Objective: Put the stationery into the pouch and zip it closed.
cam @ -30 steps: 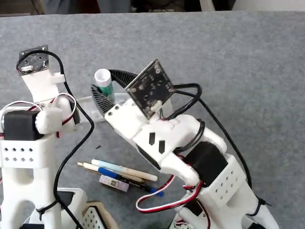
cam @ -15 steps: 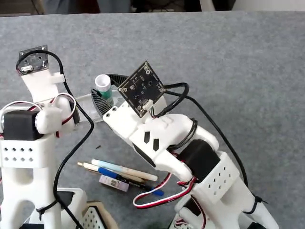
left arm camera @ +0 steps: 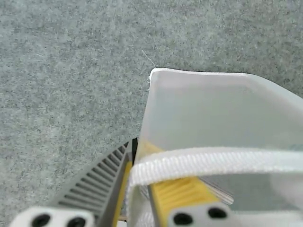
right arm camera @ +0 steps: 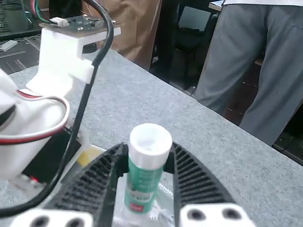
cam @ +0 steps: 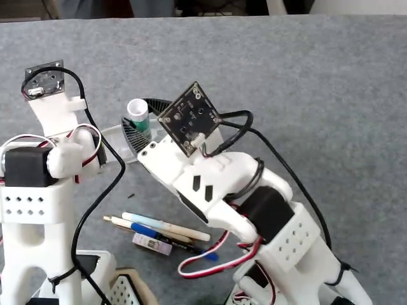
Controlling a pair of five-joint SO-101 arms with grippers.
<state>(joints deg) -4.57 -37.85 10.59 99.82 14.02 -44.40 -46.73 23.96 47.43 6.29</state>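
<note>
No text readable in any view.
- Glue stick: green label with white print, small red patch low on tube; letters too blurred to read.
- Small block near table's near edge, just beside pens: pale purple wrapper, print too small.
- Black circuit board: tiny white marks, not legible.
- Pouch: plain translucent wall.
</note>
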